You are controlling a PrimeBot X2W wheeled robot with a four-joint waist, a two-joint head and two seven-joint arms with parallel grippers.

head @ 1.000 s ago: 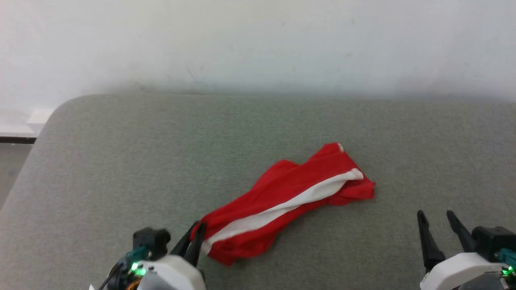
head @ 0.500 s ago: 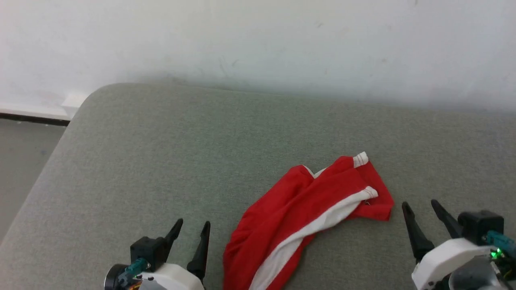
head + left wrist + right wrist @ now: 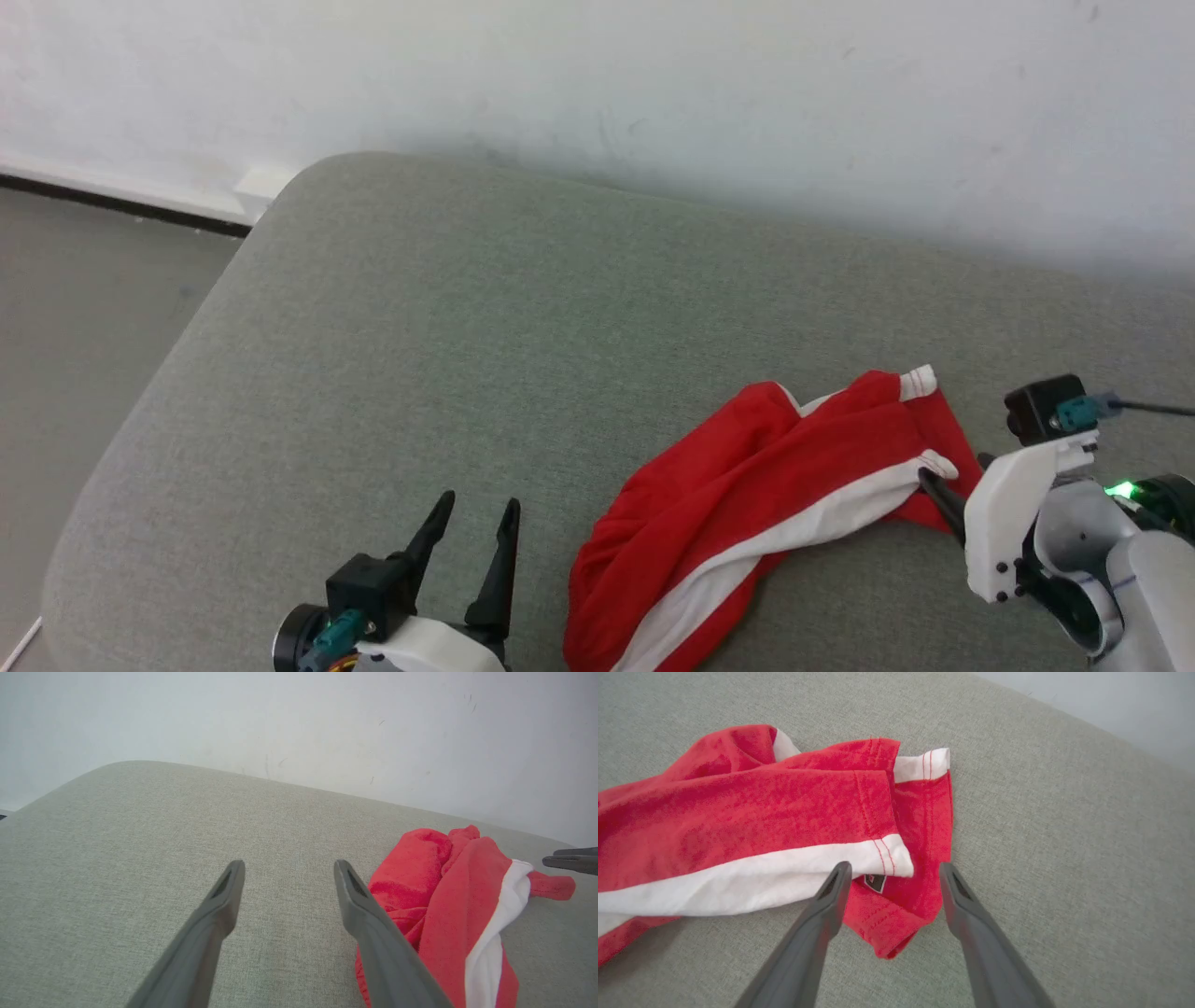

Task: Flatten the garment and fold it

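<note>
Wide padded surface (image 3: 467, 327) in grey-green woven cloth, rounded at the far left corner, butted against a pale, scuffed wall (image 3: 597, 75). Grey floor (image 3: 84, 299) off to the left, dark strip (image 3: 121, 203) along the wall foot there. Garment (image 3: 747, 485) crumpled on the right half of the padding, toward the front edge: red, twisted lengthwise, with a white stripe (image 3: 822, 513) along it and white hem bands at the far end. Small dark label (image 3: 875, 882) on the lower layer, seen from the right wrist. Left gripper (image 3: 479, 501) at lower left, near the garment's front end but apart from it, jaws spread wide, nothing held. Right gripper (image 3: 894, 865) at the garment's far right corner, jaws spread wide astride the hem corner, fingers low over the fabric, not closed on it. Contact with the cloth impossible to tell.
</note>
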